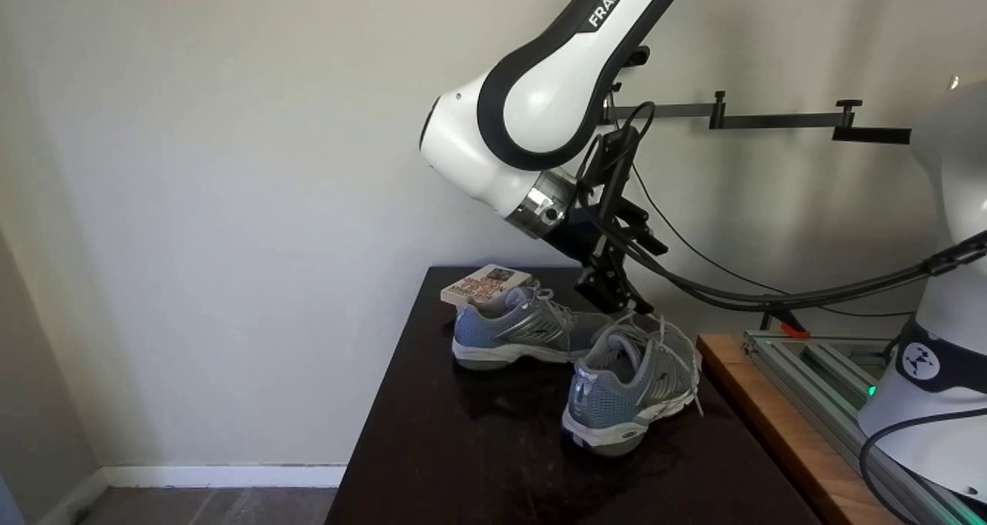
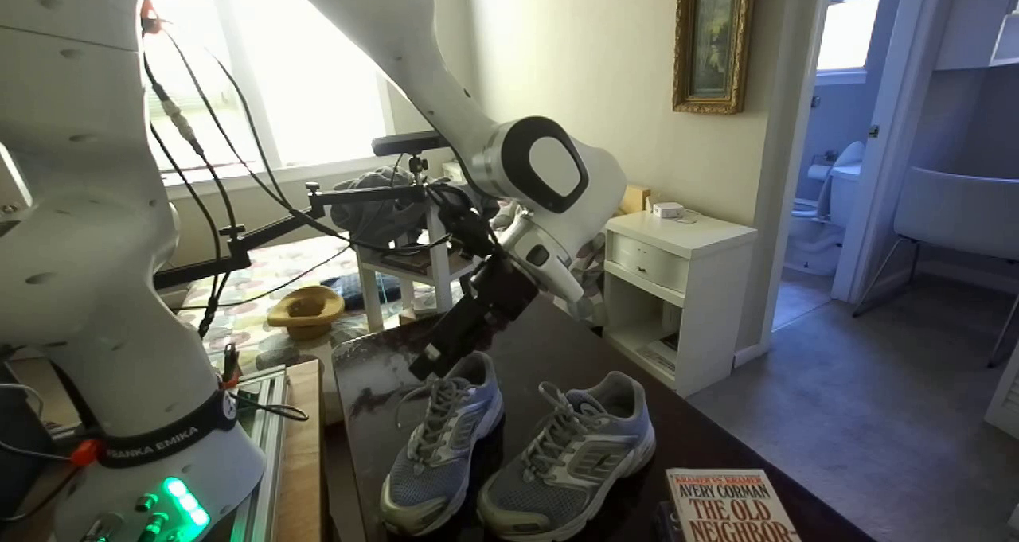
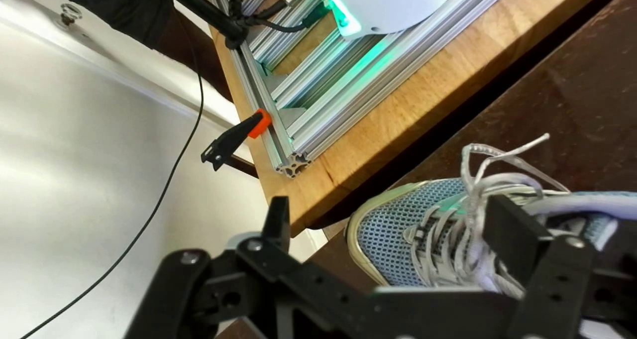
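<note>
On the dark counter (image 1: 463,463), the outer sneaker (image 2: 569,462) and the base-side sneaker (image 2: 439,446) both stand upright, neither lifted, while parted, empty fingers (image 3: 515,237) hang close to the latter's looping laces (image 3: 476,207), and from here nothing looks gripped yet.

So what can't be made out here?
Wrist view: heel of the shoe, cut off by the right edge.
Wrist view: some of its laces, hidden behind the tool; contact unclear.
In an exterior view: lower part of the book, cut off by the bottom edge.
In an exterior view: items inside the nightstand, too small.
</note>
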